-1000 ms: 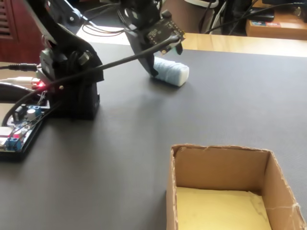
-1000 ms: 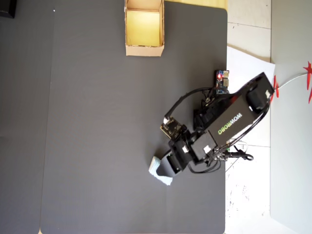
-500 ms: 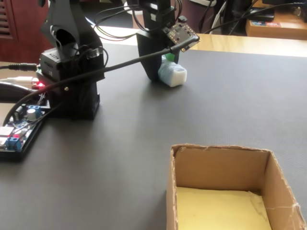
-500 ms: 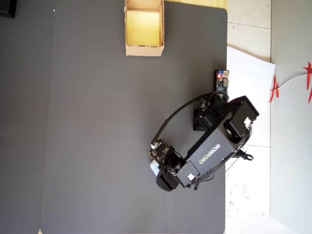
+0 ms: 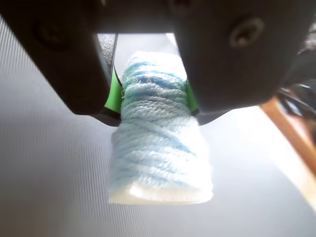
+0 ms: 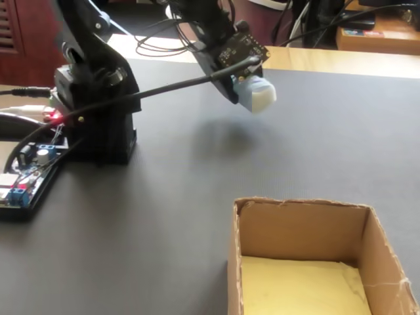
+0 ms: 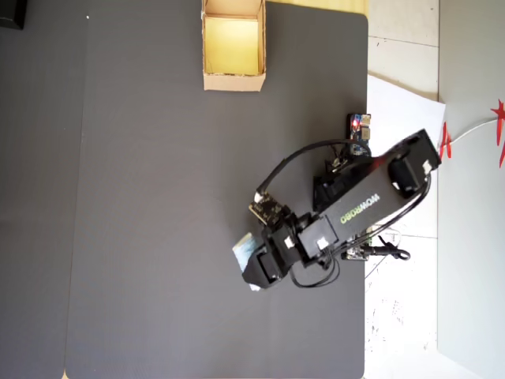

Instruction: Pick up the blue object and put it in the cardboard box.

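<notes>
Gripper [image 5: 150,106] clamps blue object [image 5: 160,148]; top hidden, apparently airborne.

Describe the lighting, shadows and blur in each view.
Wrist view: backlit, the gripper nearly silhouetted, bright glare washing out the mat lower right; the blue object is sharp. Fixed view: daylight from behind, a soft shadow on the mat below the lifted blue object; the cardboard box is clear. Overhead view: even, flat light.
</notes>
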`<act>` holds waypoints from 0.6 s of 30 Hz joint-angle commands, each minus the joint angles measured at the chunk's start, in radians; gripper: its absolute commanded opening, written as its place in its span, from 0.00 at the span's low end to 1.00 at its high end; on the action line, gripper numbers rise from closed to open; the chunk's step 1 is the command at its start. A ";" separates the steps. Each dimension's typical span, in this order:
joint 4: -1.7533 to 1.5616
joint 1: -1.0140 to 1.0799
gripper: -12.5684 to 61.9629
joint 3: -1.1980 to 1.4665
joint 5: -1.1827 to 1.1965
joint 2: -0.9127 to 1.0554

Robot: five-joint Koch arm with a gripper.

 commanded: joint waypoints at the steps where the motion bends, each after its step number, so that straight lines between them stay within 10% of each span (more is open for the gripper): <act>1: -0.101 0.015 0.23 -0.029 0.002 0.048; 18: -0.463 0.379 0.23 0.249 -0.029 0.374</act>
